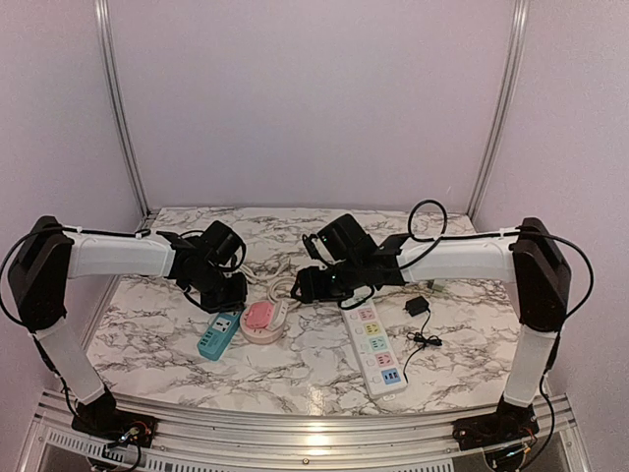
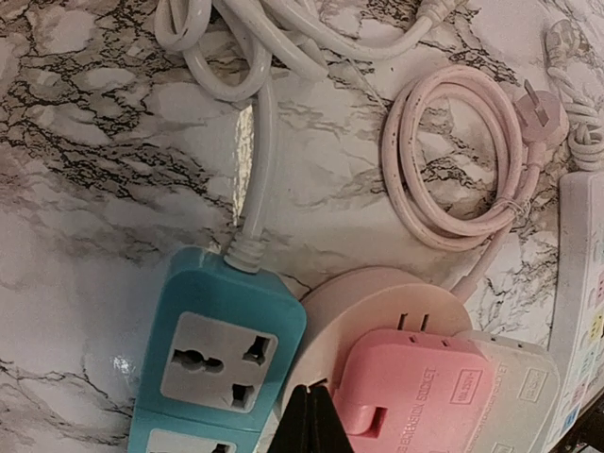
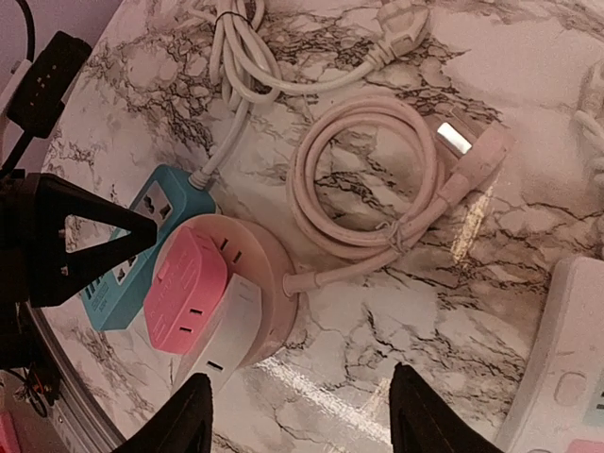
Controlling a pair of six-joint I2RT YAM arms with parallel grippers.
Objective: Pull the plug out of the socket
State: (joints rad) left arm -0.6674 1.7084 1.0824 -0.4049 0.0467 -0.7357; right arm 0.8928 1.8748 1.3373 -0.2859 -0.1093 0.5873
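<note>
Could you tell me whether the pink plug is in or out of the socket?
In, it seems: the plug sits flat against the round socket, one white neighbour beside it.

Marble table (image 1: 147, 339), white with dark veins. Pale wall (image 1: 314, 98) behind, shiny metal pole (image 1: 118, 108) on each side.

Blue-green power strip (image 1: 218, 335) lies flat, left of middle. Holes in white squares, facing up. Fat white cord (image 3: 236, 57) comes out of far end, goes back into loopy bundle.

Long white power strip (image 1: 374, 348) lies flat on right side, well apart from blue-green one. Row of little coloured squares on top.

Small black box (image 1: 418, 307) near its far end, not touching. Thin black wire (image 1: 425, 341) curls beside it.
</note>
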